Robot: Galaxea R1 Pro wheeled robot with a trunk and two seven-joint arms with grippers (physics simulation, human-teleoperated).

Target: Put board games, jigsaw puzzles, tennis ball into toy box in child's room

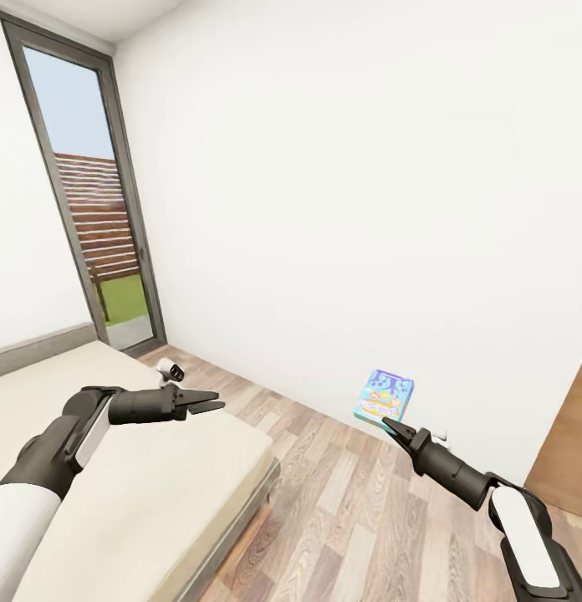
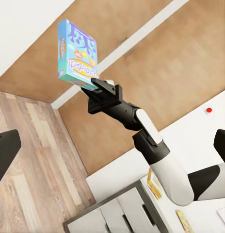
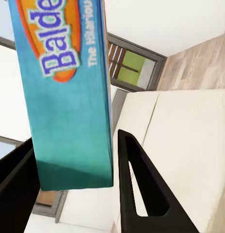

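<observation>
Carrying blue board game [image 1: 385,398] clamped in right gripper [image 1: 392,428] fingers at 4 o'clock, left gripper [image 1: 209,401] fingers wide open, empty; next, toward toy box.

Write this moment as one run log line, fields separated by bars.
right gripper: shut on small blue board game, held above floor | left gripper: open, nothing held, over bed | toy box: unseen
</observation>
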